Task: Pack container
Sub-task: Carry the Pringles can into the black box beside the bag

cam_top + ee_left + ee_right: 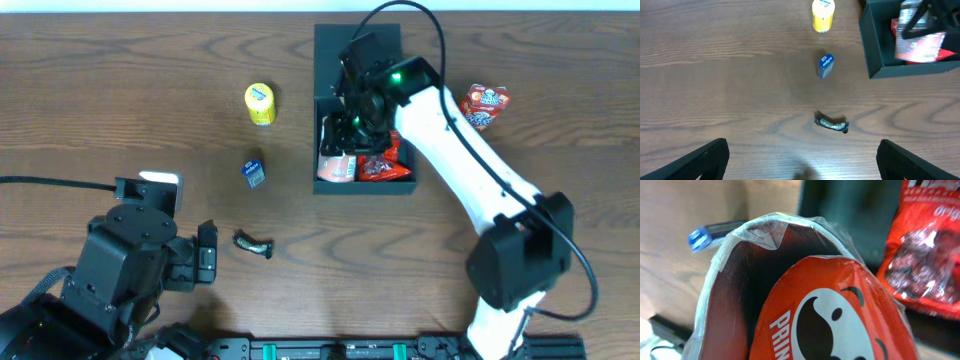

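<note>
Starting at the right hand [352, 122]: held above the container [330, 60], right over a Pringles can [336, 166] filling the wrist view. The grip: most likely clamped on the can. Looks like the placing step, with the can held up over the 9 o'clock side and a red snack bag [385, 165] beside it at 3 o'clock, both at the 6 o'clock end of the box.

To do it well: settle the can flat against that side before letting go, without pinching the bag. Then lift straight up, clear of the rim and of what looks like the flap lid at 12 o'clock. Risk, as a guess: rolling onto the bag if dropped from height.

Outward: container at 1 o'clock from the centre of the worktop [120, 60], with a red-and-white bag [485, 105] outside it at 3 o'clock. Yet to pack, by the look of it: a yellow tub [260, 103] at 11 o'clock, a blue packet [254, 172] at 9 o'clock, a dark wrapped sweet [254, 244] at 8 o'clock.

Left hand [205, 255] at 8 o'clock, spread wide and empty, the sweet just beside it at 3 o'clock.
</note>
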Controlling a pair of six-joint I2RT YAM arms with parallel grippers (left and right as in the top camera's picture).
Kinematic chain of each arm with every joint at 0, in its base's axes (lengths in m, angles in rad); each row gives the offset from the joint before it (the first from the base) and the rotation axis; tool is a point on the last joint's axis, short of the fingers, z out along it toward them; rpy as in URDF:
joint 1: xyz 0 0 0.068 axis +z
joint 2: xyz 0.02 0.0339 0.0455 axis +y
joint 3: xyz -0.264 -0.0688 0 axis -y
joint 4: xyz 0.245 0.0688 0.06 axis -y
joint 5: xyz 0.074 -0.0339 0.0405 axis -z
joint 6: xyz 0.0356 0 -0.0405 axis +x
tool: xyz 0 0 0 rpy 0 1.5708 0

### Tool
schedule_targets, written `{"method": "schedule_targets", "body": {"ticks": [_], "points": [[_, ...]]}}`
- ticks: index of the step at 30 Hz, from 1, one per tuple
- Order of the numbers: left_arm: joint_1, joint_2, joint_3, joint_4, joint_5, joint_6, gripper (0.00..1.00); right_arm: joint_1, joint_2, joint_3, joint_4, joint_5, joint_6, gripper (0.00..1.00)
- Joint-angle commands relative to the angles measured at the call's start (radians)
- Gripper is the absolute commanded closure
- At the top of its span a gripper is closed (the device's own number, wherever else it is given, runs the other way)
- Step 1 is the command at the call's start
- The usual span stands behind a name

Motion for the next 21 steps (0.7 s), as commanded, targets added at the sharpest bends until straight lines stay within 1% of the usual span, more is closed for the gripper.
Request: {"method": "schedule_targets", "body": {"ticks": [1,6,17,21], "points": [[0.003,0.000,-0.002,-0.005,0.016,0.004,0.05,-0.033,0.030,0.043,0.002,0.020,-0.034,0.98],[0.003,0.000,-0.002,-0.004,0.016,0.003,0.05,-0.065,0.077,0.043,-0.017,0.020,-0.041,0.98],[0.003,0.000,-0.002,-0.004,0.023,0.003,0.05,-0.050,0.136,0.043,-0.024,-0.007,-0.043,0.98],[0.003,0.000,-0.002,-0.003,0.023,0.003,0.05,-0.043,0.169,0.043,-0.009,-0.077,-0.040,0.98]]}}
